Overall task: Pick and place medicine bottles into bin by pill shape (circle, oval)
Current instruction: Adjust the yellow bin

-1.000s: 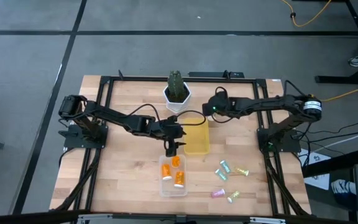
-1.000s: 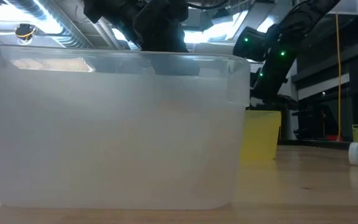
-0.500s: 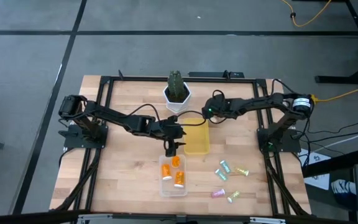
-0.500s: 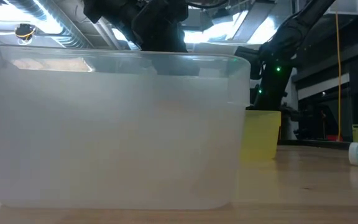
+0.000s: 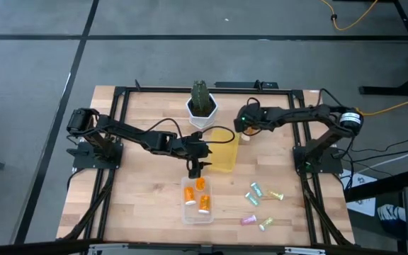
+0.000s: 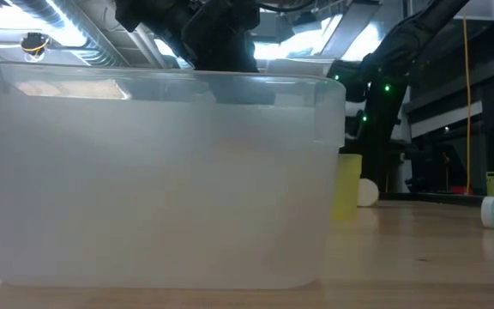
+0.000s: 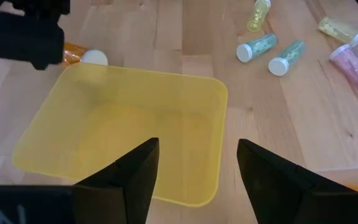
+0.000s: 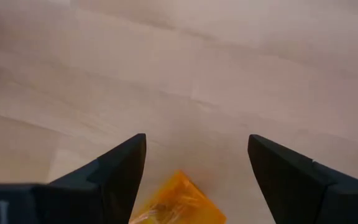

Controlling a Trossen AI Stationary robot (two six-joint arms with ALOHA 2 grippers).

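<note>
An orange bottle [image 5: 246, 136] with a white cap [image 6: 367, 191] lies on the table beside the far right corner of the yellow bin [image 5: 223, 151]. My right gripper [image 5: 242, 129] hangs open over it, and the bottle [image 8: 174, 202] shows between the fingers in the right wrist view. My left gripper [image 5: 195, 168] waits open by the yellow bin's left side [image 7: 55, 137]. Three orange bottles [image 5: 197, 193] lie in the clear bin [image 5: 187, 214]. Several pale bottles [image 5: 257, 191] lie on the table to the right. My right gripper comes from above, slanting down, with a finger on each side of the orange bottle [image 8: 166, 205], which lies on the table. I cannot tell whether a finger touches it.
A white pot with a green plant [image 5: 202, 106] stands just beyond the yellow bin. In the low view the clear bin [image 6: 161, 180] fills most of the picture. Bare wood lies to the left of the bins and along the near edge.
My right gripper has come down and a little toward the table's right, over the orange bottle, staying open. The yellow bin has slid or turned a little toward the left, and the bottle's white cap now shows beside it in the low view.
</note>
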